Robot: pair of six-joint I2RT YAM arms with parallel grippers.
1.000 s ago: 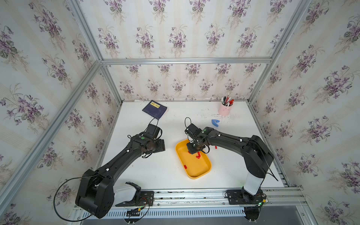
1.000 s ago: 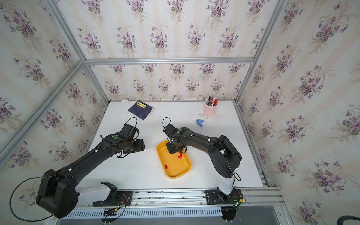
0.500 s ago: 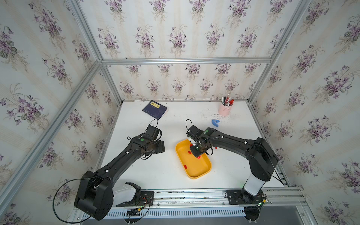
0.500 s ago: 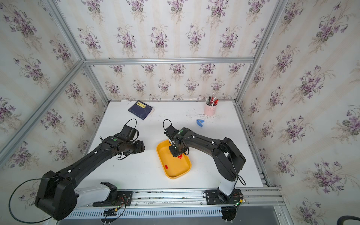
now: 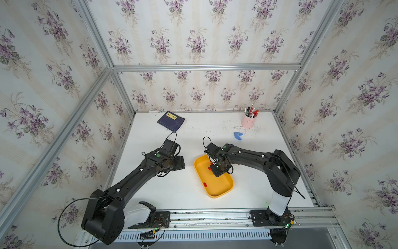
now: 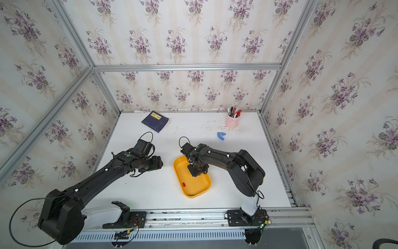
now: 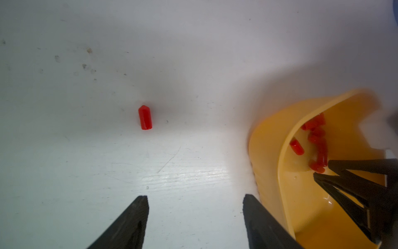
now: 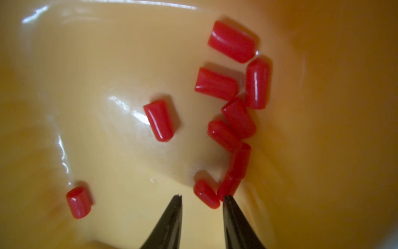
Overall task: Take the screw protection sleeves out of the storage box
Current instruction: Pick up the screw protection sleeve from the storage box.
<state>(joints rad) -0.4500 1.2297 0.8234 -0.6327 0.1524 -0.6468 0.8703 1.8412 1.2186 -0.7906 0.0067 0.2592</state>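
Sitting well behind the storage box: notebook, pen cup, blue clip

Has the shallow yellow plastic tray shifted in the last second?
No. The shallow yellow plastic tray keeps its spot and angle, judged against the small blue clip.

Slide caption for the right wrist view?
Right claw, open, poised over red screw protection sleeves inside the yellow storage box.

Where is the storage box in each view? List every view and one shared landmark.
In a top view: storage box, mid-table between the arms.
In a top view: same spot.
Left wrist: its rounded end, beside the left gripper.
Right wrist: its floor fills the picture.
Shared landmark: right gripper inside it.
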